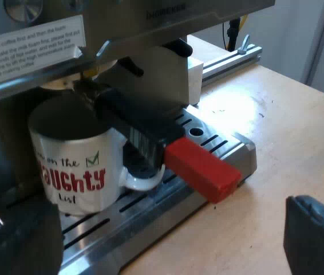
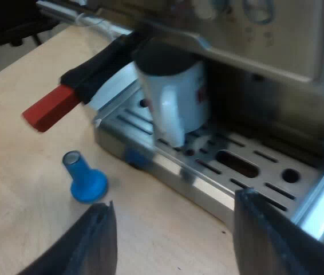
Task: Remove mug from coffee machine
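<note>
sitting on the tray (image 1: 243,153) under the holder (image 1: 145,123), the mug (image 1: 70,166) faces your left gripper (image 1: 168,232) and right gripper (image 2: 176,229), both with jaws spread wide and empty, tamper (image 2: 86,182) near the tray.

Pale wooden table (image 1: 299,132), a bright patch of glare (image 1: 233,106) on its top. Along the table's far edge, a metal rail (image 1: 230,60); beyond the table, pale wall (image 1: 282,28). Below another table edge, grey floor (image 2: 2,63).

Prob. lab/office: espresso machine (image 1: 168,17) on wood bench (image 1: 288,132) w/ alu rail (image 1: 230,60).
</note>
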